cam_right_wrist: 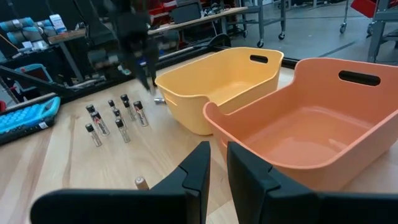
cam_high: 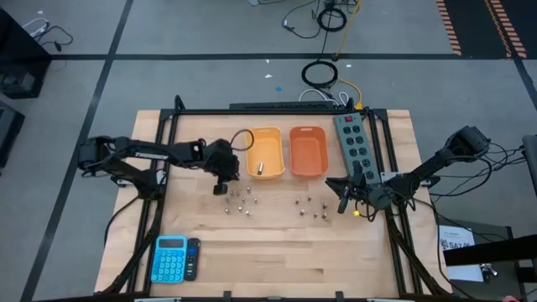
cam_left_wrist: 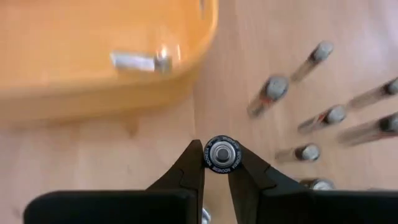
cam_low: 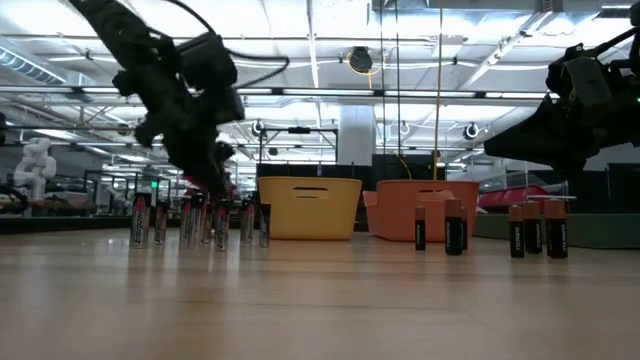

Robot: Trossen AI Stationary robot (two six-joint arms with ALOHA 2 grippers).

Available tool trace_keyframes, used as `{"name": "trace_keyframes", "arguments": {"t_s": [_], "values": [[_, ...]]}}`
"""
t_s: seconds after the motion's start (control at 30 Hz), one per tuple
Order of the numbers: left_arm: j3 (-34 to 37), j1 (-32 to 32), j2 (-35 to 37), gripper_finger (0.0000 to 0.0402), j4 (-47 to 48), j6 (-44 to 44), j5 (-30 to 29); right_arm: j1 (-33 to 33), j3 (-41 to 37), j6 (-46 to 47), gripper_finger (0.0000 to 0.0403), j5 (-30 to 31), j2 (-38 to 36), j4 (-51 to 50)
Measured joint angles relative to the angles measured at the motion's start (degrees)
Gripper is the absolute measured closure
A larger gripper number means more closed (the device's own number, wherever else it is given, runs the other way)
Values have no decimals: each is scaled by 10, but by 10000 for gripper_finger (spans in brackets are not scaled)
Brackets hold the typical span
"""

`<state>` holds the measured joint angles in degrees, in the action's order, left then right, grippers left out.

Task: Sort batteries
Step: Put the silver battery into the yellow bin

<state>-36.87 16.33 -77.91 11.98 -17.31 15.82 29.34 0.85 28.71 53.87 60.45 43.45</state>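
Observation:
Small batteries stand upright on their ends on the wood table in two groups. The silvery ones (cam_high: 242,201) (cam_low: 200,222) are in front of the yellow bin (cam_high: 265,153), and the darker copper-topped ones (cam_high: 310,205) (cam_low: 490,228) are in front of the orange bin (cam_high: 308,151). One battery (cam_left_wrist: 140,61) lies on its side in the yellow bin. My left gripper (cam_high: 221,186) (cam_left_wrist: 217,160) is at the left edge of the silvery group, shut on a battery. My right gripper (cam_high: 342,201) (cam_right_wrist: 217,160) waits shut, with a narrow slit, right of the darker group. My left gripper pinches one battery (cam_left_wrist: 219,154) between its two fingertips, coming from above and pointing down. The battery stands upright in the hold, its top end facing the wrist camera. I cannot tell whether its lower end still touches the table.
A green power strip (cam_high: 352,143) lies right of the orange bin, along the table's far right. A blue calculator (cam_high: 170,257) and a dark remote-like device (cam_high: 193,257) sit near the left near corner. Bare wood stretches along the near side of the table.

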Motion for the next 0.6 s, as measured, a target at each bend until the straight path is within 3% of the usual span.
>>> {"name": "trace_keyframes", "arguments": {"t_s": [0.13,0.2,0.37,0.53,0.6], "values": [[-12,20,26,352,-50,-14,123,0,0,4,355,0,0,0],[-13,28,30,352,-97,-14,144,0,0,6,355,0,0,0],[-14,40,11,345,-213,-10,140,0,0,6,355,0,2,0],[-14,42,-32,281,-297,4,64,0,0,6,355,0,5,0],[-14,42,-51,252,-313,5,59,0,0,7,355,2,9,-1]]}}
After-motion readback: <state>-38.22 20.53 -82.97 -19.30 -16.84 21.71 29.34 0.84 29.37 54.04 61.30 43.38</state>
